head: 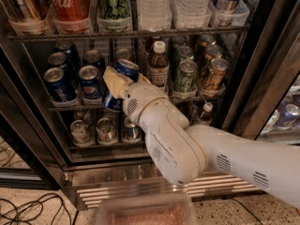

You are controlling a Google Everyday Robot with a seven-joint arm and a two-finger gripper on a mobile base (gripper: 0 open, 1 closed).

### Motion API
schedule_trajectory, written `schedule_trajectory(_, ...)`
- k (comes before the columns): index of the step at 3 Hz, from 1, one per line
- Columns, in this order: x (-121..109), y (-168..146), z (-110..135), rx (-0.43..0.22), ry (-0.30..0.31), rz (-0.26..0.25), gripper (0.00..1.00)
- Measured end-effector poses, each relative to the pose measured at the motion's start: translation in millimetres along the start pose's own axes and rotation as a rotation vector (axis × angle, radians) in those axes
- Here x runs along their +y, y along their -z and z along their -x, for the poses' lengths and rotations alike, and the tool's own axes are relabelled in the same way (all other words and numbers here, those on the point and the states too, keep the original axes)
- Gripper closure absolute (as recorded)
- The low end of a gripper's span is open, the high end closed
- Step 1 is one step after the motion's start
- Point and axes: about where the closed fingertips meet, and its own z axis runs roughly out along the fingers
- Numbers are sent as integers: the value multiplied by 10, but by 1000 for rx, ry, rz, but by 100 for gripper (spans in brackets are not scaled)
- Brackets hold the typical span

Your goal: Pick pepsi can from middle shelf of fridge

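Now, tool [120, 80] gripping pepsi can [127, 68], middle shelf [75, 108] front

**Gloss, Wire and Ribbed Steel**

The end effector [120, 81], faced in matt cream pads, sat at the middle shelf [65, 108], clamped around the pepsi can [127, 69]. The can's blue aluminium skin was glossy and its top was bare silver metal. The arm [174, 144] behind it was smooth off-white plastic with a soft sheen. The shelf was thin dark metal wire. The fridge [236, 97] had a smooth dark frame and a ribbed, shiny stainless steel base panel [103, 191]. The floor [220, 212] looked speckled and matt.
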Motion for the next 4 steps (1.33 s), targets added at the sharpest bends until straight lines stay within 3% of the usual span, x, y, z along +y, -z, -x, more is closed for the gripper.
schedule_trajectory(4, 0, 6, 3, -7, 1, -5, 100)
